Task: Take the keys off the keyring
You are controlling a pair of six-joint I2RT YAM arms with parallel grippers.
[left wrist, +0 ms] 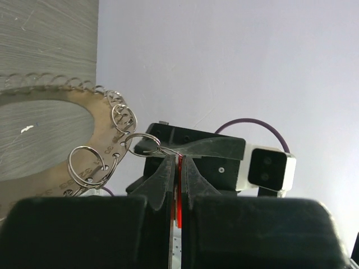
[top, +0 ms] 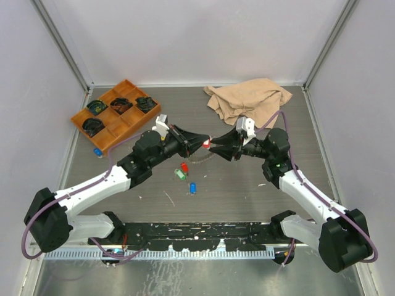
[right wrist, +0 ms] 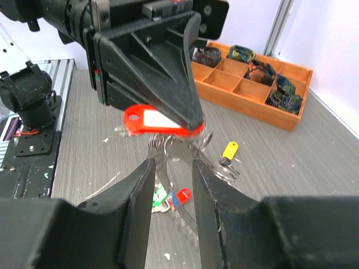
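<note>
- Above the middle of the tabletop (top: pixel 247 197), the left gripper (top: pixel 202 144) is clamped tight on a red oblong plastic key tag with a white label (right wrist: pixel 151 120).
- A small split ring links that tag to the silvery-grey metal keyring with a loop-fringed rim (left wrist: pixel 101 112), just below both grippers.
- Opposite, the right gripper (top: pixel 213 147) has its fingers a narrow gap apart, with the keyring's rim in the gap; whether they touch it cannot be told.
- Nearer the near edge, a red-tagged key (top: pixel 184 167), a green-tagged key (top: pixel 179 175) and a blue-tagged key (top: pixel 192 187) lie loose.
- A yellow-tagged key (right wrist: pixel 229 150) lies on the tabletop under the left arm.
- An orange compartment tray (top: pixel 123 137) sits at the far-left corner, and a crumpled beige cloth (top: pixel 247 98) lies by the far edge.
</note>
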